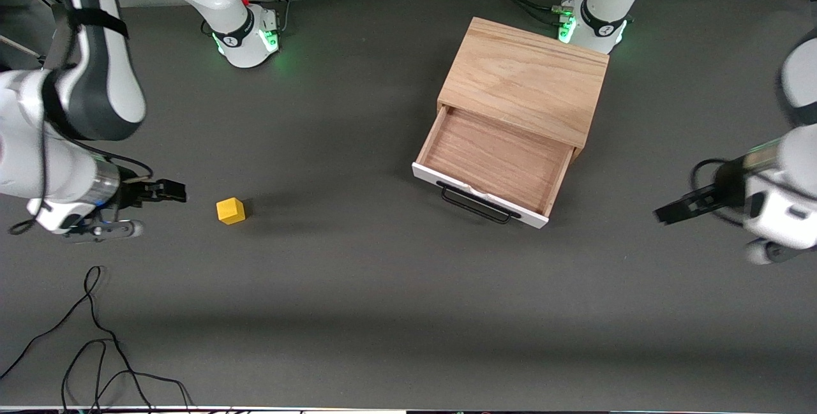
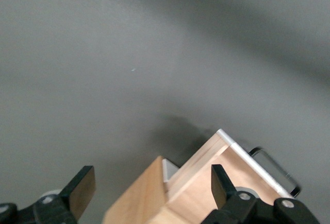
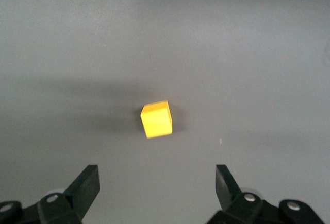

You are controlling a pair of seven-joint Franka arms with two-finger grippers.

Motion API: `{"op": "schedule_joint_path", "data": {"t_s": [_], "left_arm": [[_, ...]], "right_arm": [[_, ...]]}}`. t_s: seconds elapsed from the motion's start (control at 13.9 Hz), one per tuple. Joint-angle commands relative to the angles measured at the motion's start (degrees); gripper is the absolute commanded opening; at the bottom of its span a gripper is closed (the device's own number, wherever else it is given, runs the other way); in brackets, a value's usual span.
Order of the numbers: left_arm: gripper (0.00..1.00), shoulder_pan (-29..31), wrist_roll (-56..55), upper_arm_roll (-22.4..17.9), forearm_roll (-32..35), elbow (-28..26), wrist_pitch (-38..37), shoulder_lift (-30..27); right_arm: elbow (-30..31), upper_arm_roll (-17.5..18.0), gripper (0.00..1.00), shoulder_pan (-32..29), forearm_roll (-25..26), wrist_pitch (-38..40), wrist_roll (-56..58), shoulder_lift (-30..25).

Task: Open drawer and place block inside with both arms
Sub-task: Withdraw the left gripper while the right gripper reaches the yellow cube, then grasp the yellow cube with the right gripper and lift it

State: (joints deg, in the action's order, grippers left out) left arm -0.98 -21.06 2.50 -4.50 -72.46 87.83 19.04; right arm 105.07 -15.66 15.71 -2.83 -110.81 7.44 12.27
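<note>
Here, lower left of the frame, one right gripper (image 1: pixel 173 191) gapes empty beside one yellow block (image 1: pixel 230 210) on the table (image 1: pixel 357 312); centre-right, one drawer (image 1: pixel 494 162) stands pulled out; far right, one left gripper (image 1: pixel 670 212) spread, empty

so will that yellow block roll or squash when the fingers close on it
Probably neither. The block is a flat-faced cube resting on one face, so it should sit still. Its crisp edges suggest it is rigid. Being small, it is likely light and may skid if nudged.
</note>
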Motion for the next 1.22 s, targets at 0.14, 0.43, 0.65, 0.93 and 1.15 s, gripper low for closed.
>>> {"op": "schedule_joint_path", "data": {"t_s": [0.14,0.43,0.65,0.93,1.15], "left_arm": [[1.00,3.18,13.84,0.14,1.16,-9.35,0.23,-8.30],[1.00,3.09,17.00,0.32,3.62,-13.66,0.76,-11.99],[1.00,2.92,18.59,0.23,4.06,-17.89,3.92,-15.43],[1.00,1.52,18.60,0.23,3.98,-17.98,5.24,-15.69],[1.00,-2.07,18.59,-1.69,3.98,-17.89,4.90,-16.31]], "right_arm": [[18.84,-0.33,1.00,0.99,-3.92,-19.06,7.67,-2.18],[23.78,-0.33,1.00,3.71,-5.52,-28.93,9.96,1.44],[23.78,0.02,1.00,4.50,-5.43,-35.77,11.62,6.53],[23.78,-0.42,1.00,3.01,-5.87,-38.77,18.57,9.00],[23.78,-0.42,0.99,2.84,-9.02,-39.39,18.84,10.76]]}}
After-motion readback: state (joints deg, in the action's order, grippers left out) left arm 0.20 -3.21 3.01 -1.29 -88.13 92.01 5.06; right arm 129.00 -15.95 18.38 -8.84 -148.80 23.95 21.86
